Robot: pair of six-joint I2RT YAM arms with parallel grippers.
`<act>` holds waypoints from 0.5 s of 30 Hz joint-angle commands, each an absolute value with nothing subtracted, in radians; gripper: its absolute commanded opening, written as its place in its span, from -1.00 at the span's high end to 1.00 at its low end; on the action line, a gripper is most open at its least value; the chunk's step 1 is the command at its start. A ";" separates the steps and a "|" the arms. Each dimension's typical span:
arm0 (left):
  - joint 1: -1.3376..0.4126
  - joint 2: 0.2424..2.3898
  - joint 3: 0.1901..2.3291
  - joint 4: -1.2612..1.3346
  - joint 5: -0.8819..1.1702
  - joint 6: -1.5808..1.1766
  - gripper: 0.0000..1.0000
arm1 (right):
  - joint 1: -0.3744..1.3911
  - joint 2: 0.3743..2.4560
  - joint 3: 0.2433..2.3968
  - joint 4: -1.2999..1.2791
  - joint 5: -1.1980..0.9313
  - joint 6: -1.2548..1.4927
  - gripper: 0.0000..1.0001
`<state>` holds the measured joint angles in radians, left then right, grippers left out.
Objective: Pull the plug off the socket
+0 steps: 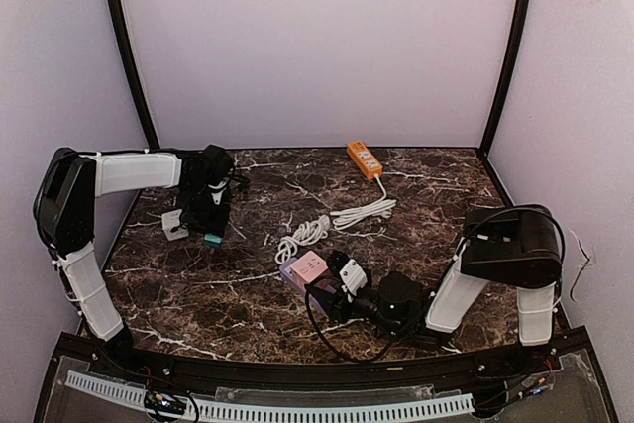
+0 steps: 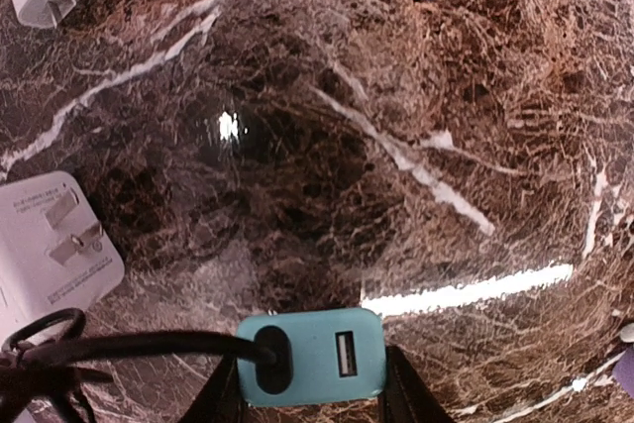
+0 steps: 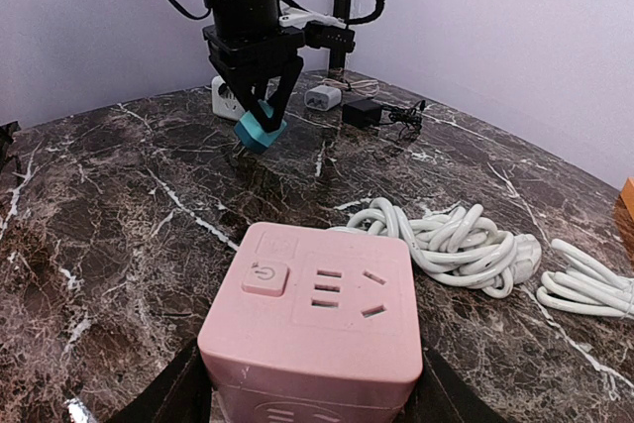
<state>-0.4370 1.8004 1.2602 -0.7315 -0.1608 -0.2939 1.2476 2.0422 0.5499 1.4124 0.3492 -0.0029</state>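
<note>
both pincers were clenched: the left pincer (image 1: 212, 234) held the plug (image 2: 311, 355) prongs-down, well left of the socket (image 3: 312, 319) in the right pincer (image 1: 319, 274).

Inspection finds one legible sign: a power symbol, a circle with a vertical stroke, embossed on the rounded square button (image 3: 265, 276). The button sits on top of the pink plastic cube socket (image 3: 327, 334), clamped in the right gripper (image 3: 307, 388).

Left of the left gripper (image 2: 312, 388), a white plastic plug adapter (image 2: 50, 245) bears rows of small grey print beside its prongs. The print is too small to read.
</note>
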 commanded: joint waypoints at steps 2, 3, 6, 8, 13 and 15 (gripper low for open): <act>-0.425 1.872 1.317 -0.714 -0.140 -0.252 0.79 | 1.236 2.057 0.545 1.364 0.372 0.000 0.54; -0.425 1.891 1.331 -0.713 -0.135 -0.250 0.74 | 1.236 2.057 0.545 1.363 0.374 0.000 0.54; -0.424 1.921 1.355 -0.715 -0.130 -0.245 0.58 | 1.236 2.057 0.545 1.362 0.375 0.000 0.53; -0.422 1.930 1.363 -0.710 -0.124 -0.243 0.41 | 1.236 2.059 0.545 1.362 0.376 0.000 0.53; -0.422 1.922 1.378 -0.704 -0.110 -0.246 -0.01 | 1.236 2.059 0.546 1.362 0.377 0.000 0.48; -0.422 1.897 1.370 -0.687 -0.088 -0.249 -0.17 | 1.236 2.057 0.546 1.362 0.378 0.000 0.46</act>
<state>-0.4278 1.9121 1.3628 -0.7116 -0.1303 -0.2489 1.2476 2.0422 0.5499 1.4124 0.3492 -0.0025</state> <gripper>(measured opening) 0.521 0.597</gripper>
